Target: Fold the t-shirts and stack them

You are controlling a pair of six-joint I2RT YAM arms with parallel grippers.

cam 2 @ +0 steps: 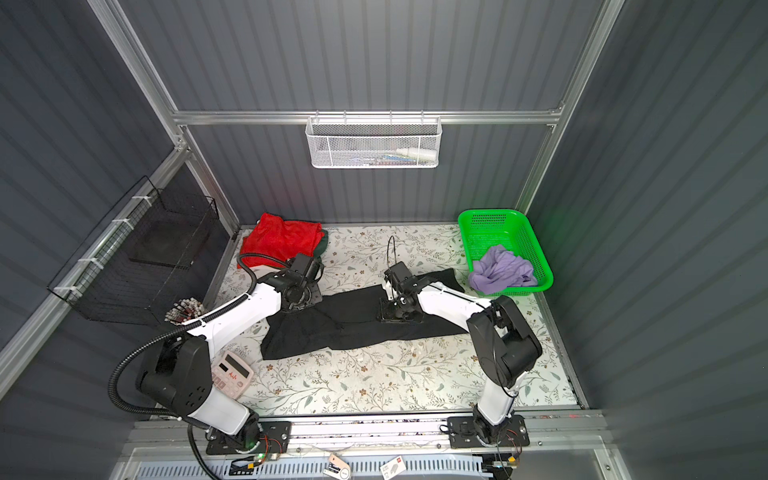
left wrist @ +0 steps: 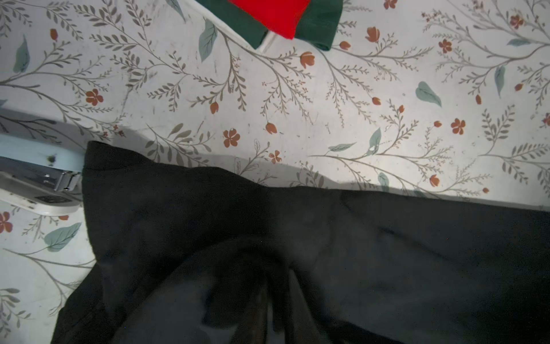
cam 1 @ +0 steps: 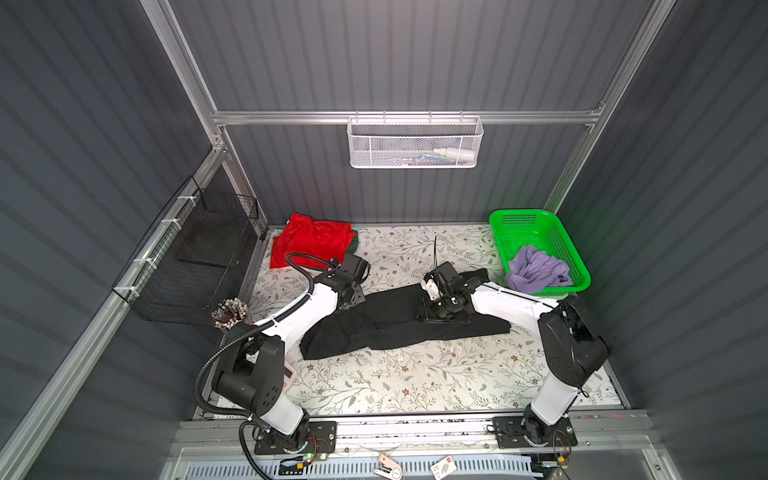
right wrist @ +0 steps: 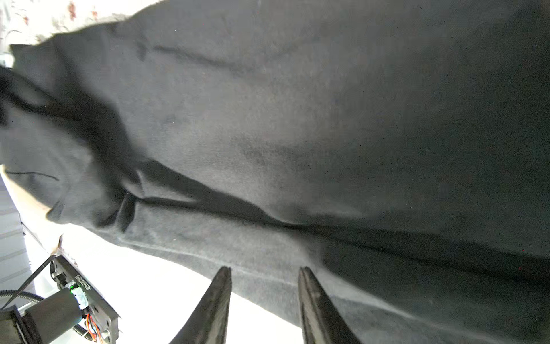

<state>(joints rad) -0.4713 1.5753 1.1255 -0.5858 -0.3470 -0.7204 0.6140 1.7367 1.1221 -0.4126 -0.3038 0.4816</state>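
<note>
**Ana:** What do the top views show?

**Ben:** In both top views the black t-shirt (cam 1: 395,328) lies crumpled across the middle of the flowered tabletop (cam 1: 415,382), stretched between the two arms. The left gripper (cam 1: 352,300) is down at its left end and the right gripper (cam 1: 430,318) is over its right half. The red t-shirt (cam 1: 309,241) rests folded in the back left corner, and an edge of the dark green t-shirt (cam 1: 352,244) peeks out from under it. The lavender t-shirt (cam 1: 538,268) sits bunched in the green basket (cam 1: 521,222) at the back right.

**Ana:** And the left wrist view?

**Ben:** There the left gripper's fingers are dark blurs sunk in black cloth. He cannot tell how far apart they stand or whether they pinch it. Beyond the shirt's edge the tabletop shows, with a stapler-like object at the left and a red corner over green cloth on its far side.

**Ana:** The right wrist view?

**Ben:** Black cloth fills nearly all of it. The right gripper's two fingers (right wrist: 221,295) stand partly apart above the shirt's hemmed edge, and nothing is caught between them.
</note>
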